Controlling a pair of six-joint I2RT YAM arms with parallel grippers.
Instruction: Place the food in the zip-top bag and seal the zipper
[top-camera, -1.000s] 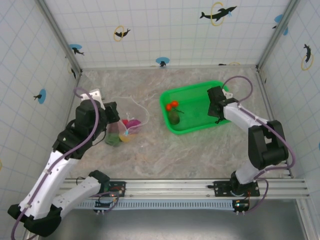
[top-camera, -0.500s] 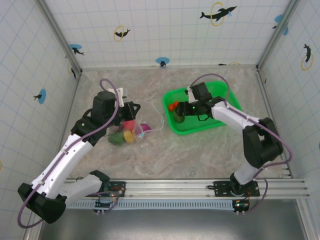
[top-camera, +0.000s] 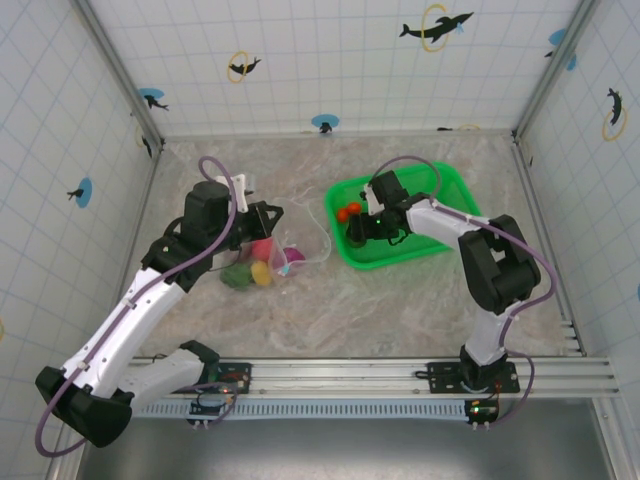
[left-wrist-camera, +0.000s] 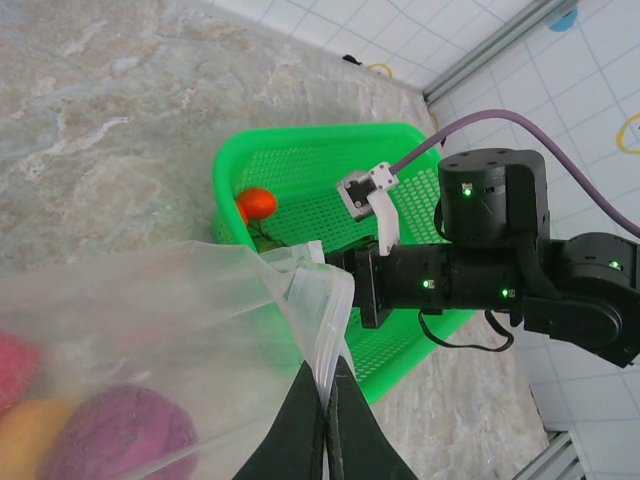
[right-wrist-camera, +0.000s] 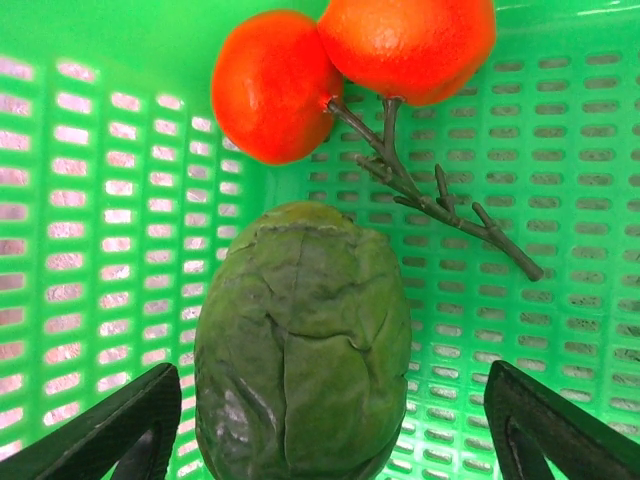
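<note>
My left gripper (left-wrist-camera: 328, 385) is shut on the zipper (left-wrist-camera: 322, 300) edge of the clear zip-top bag (left-wrist-camera: 140, 310) and holds that edge up. Inside the bag lie purple (left-wrist-camera: 120, 435), yellow (left-wrist-camera: 30, 445) and pink (left-wrist-camera: 15, 365) food. From above, the bag (top-camera: 268, 258) sits left of centre with my left gripper (top-camera: 272, 214) over it. My right gripper (right-wrist-camera: 330, 440) is open in the green basket (top-camera: 420, 215), one finger on each side of a dark green vegetable (right-wrist-camera: 300, 350), with gaps on both sides. Two orange-red fruits (right-wrist-camera: 265, 85) on a twig lie just beyond it.
The basket (left-wrist-camera: 300, 165) stands right of the bag, and its near-left corner comes close to the bag's raised mouth. The right arm's body (left-wrist-camera: 480, 270) reaches across the basket. Tiled walls close the marble table on three sides, and bare table lies in front of both.
The right gripper has swept left across the basket to the dark green vegetable. The left arm swung right with the bag edge a second ago and has held almost still since.
</note>
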